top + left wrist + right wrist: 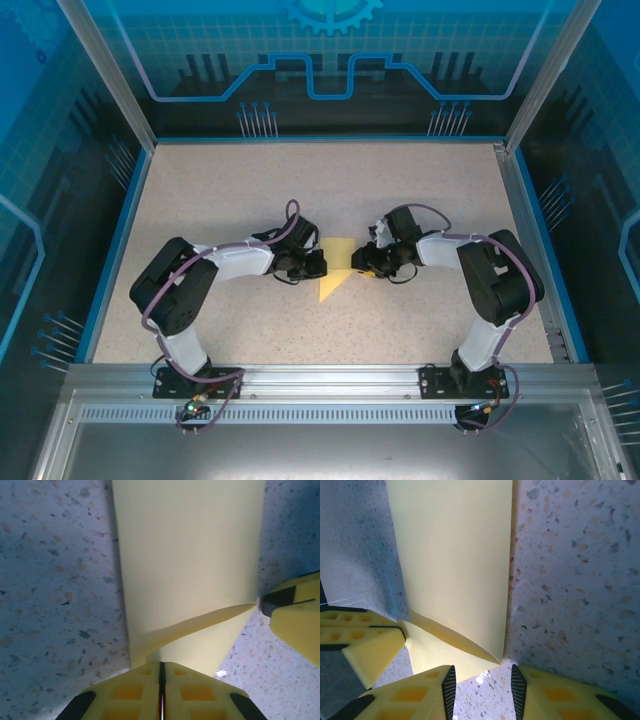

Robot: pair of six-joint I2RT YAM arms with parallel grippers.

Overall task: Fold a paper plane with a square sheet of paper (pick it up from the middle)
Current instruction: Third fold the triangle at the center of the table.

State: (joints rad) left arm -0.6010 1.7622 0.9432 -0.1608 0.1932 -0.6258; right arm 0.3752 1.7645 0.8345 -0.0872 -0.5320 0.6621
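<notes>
the pale-yellow sheet of paper (337, 270) lies part folded at the middle of the speckled tabletop (250, 190), its point toward the near edge and one flap lifted along a slanting crease. the left hand (161, 666) is clenched on the sheet's left edge, fingers pressed together. the right hand (481, 676) is released, its fingers apart at the right edge's corner. bare tabletop lies open on all sides out to the blue rim (118, 240).

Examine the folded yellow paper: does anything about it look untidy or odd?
Yes. The pale-yellow folded paper sheet has one near flap bowing up off the speckled table, pinched by the left fingers, not creased flat.
</notes>
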